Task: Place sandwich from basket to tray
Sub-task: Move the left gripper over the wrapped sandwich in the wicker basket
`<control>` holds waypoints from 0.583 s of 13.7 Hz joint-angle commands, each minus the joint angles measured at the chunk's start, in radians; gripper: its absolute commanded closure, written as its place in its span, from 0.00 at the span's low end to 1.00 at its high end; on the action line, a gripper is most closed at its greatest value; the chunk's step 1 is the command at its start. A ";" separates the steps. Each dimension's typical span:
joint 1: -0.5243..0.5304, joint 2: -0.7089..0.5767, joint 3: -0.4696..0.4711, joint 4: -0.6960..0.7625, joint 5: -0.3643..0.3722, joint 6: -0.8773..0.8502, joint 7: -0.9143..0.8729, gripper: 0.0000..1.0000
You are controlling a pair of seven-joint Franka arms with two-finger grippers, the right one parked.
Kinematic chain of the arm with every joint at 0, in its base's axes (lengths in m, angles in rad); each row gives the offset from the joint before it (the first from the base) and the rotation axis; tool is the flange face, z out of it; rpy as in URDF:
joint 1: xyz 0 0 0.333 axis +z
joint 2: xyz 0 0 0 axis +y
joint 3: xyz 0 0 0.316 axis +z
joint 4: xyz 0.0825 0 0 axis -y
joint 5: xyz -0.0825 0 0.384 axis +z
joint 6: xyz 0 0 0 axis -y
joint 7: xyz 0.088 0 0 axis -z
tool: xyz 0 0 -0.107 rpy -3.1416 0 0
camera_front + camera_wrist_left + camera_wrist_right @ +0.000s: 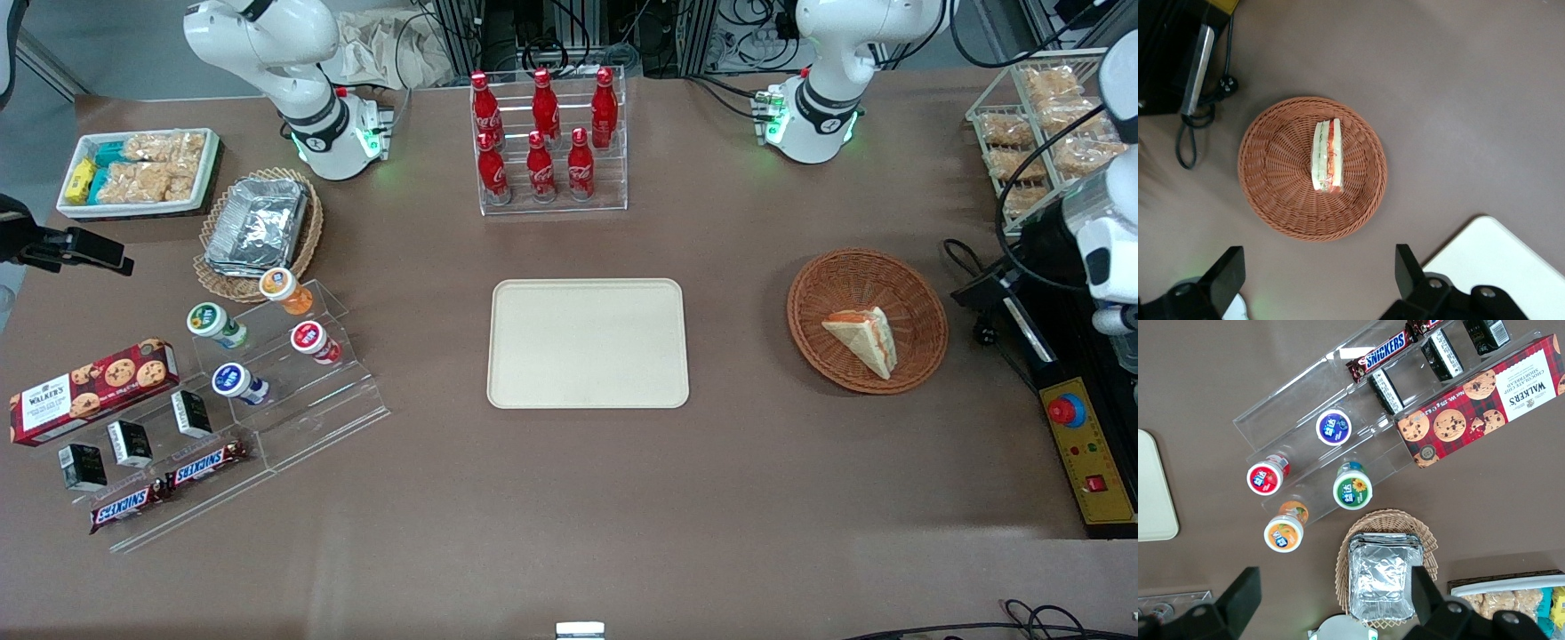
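1. sandwich [862,339] lies in the basket [867,269], on the basket floor a little off its middle, with the orange-red and green layers showing along the cut edge [1327,157].
2. basket sits on the brown table [569,498] toward the working arm's end, near the tray [588,343] but apart from it.
3. tray lies flat at the table's middle, nearer the front camera than the rack of red bottles [544,133]; nothing is on it.
4. gripper [1318,280] hangs above the table well over the basket, with bare table between its two dark fingers [1408,270]; the fingers are spread wide and grasp nothing.
5. one corner of the tray [1501,263] shows just beside a finger in the left wrist view.
6. black cable [1191,130] lies on the table near the basket, not touching it.
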 commanded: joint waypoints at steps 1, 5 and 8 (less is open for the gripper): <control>0.006 -0.167 0.000 -0.329 0.009 0.221 -0.060 0.00; 0.006 -0.196 0.042 -0.558 -0.006 0.442 -0.068 0.00; 0.005 -0.150 0.042 -0.652 -0.011 0.585 -0.121 0.00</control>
